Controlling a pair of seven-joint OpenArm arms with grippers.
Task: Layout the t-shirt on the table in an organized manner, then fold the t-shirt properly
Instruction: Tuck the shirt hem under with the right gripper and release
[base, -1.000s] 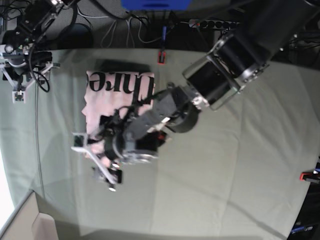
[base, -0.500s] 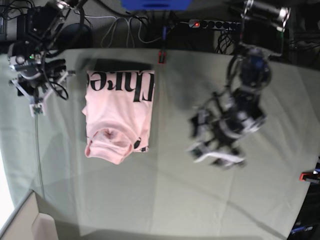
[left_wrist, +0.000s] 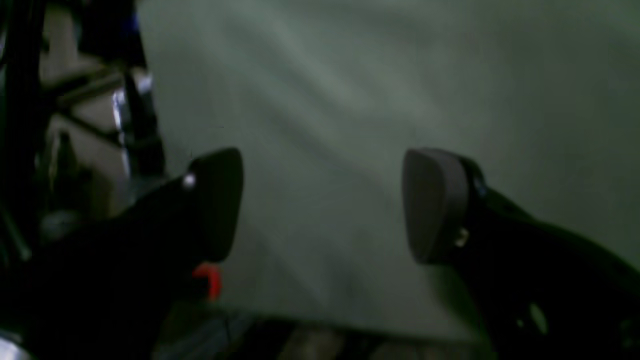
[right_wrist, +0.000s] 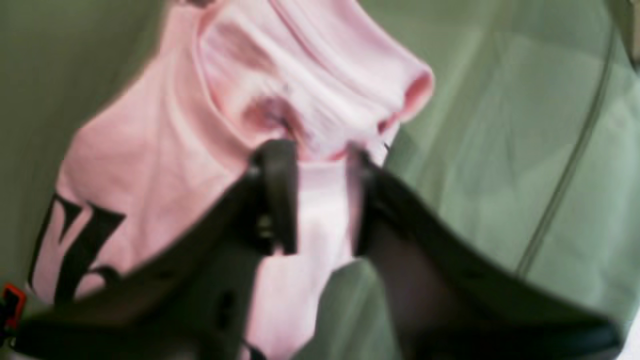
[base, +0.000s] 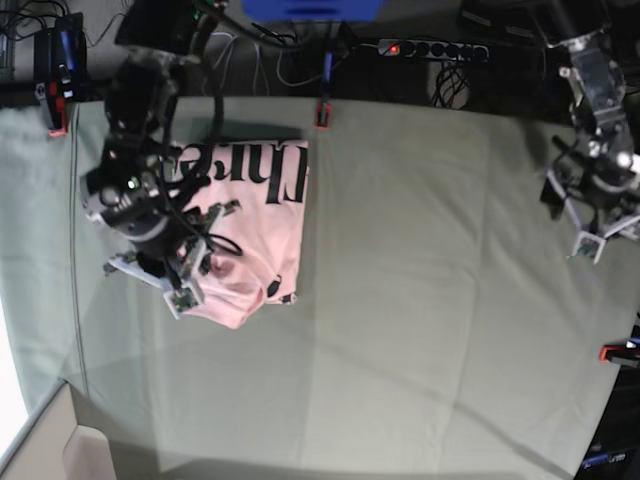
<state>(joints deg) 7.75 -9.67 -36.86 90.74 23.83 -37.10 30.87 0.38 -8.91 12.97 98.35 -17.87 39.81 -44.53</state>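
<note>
The pink t-shirt (base: 245, 225) lies folded on the tabletop (base: 420, 300). The right fingers (right_wrist: 280, 195) are closing above a bunched fold of it. The left fingers (left_wrist: 430, 205) hang wide apart, holding nothing

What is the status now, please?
Right gripper jaws closing above the t-shirt fold. Left gripper jaws open, empty, over bare table. Shirt partly folded, lettering up. Nothing in the way.
</note>
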